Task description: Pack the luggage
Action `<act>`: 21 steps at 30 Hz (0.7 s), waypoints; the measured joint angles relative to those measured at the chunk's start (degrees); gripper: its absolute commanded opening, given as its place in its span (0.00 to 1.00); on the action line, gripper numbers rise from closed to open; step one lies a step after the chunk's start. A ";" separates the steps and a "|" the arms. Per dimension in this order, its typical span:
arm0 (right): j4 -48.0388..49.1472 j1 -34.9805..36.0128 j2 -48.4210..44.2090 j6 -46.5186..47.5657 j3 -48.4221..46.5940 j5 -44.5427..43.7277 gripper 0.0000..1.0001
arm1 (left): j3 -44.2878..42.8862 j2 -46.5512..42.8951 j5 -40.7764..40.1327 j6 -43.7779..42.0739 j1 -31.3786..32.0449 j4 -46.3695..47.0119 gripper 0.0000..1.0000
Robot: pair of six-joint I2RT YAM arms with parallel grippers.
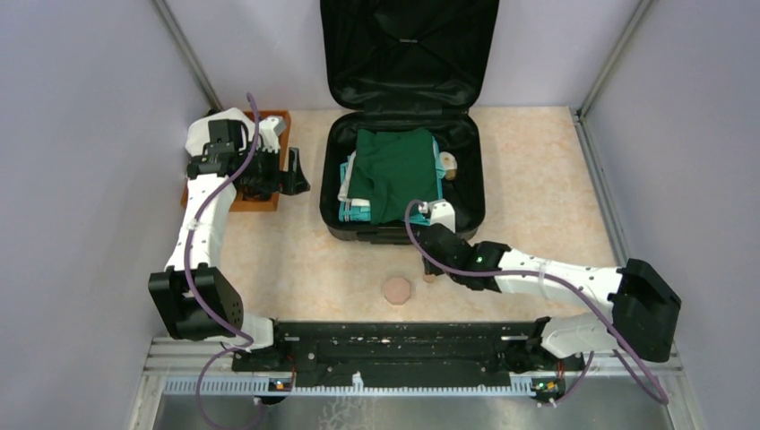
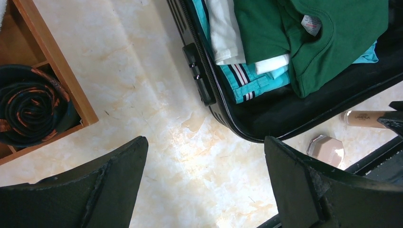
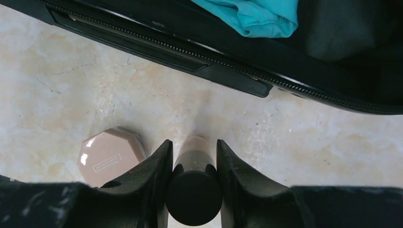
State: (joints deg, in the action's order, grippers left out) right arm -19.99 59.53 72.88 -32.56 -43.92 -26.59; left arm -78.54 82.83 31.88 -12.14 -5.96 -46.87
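The luggage (image 1: 333, 179) lies open on the table with its lid upright against the back wall. Inside it, a green shirt (image 1: 394, 170) lies over teal and white clothes. My right gripper (image 3: 194, 145) is down at the table in front of the luggage, shut on a beige bottle (image 3: 192, 159) with a black cap; both fingers touch its sides. A beige octagonal compact (image 3: 110, 154) lies just left of it. My left gripper (image 2: 204, 142) hangs open and empty over bare table between the wooden tray (image 2: 62, 76) and the luggage (image 2: 209, 95).
A dark rolled tie (image 2: 28, 107) sits in a compartment of the tray (image 1: 260, 204) at the left. A small beige item (image 1: 448, 164) rests in the luggage beside the shirt. Grey walls close in both sides, and the arms' black rail (image 1: 403, 345) runs along the near edge.
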 measured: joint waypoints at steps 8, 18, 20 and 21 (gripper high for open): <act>-14.53 -14.51 0.50 4.44 -21.51 6.91 0.00 | 0.00 -0.07 0.07 -0.02 0.00 -0.31 0.98; -18.21 -34.16 18.18 13.44 -41.81 12.68 0.00 | -0.11 -0.09 0.24 -0.02 0.00 -0.35 0.98; -19.52 -35.06 24.09 14.56 -42.69 13.20 0.00 | -0.11 -0.13 0.22 -0.04 0.00 -0.35 0.98; -20.74 -35.43 27.47 15.02 -43.39 13.14 0.00 | -0.11 -0.17 0.17 -0.04 0.00 -0.35 0.98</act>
State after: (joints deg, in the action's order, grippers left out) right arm -40.73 24.10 100.36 -17.54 -87.31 -13.45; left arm -78.65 82.65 32.05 -12.19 -5.96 -47.22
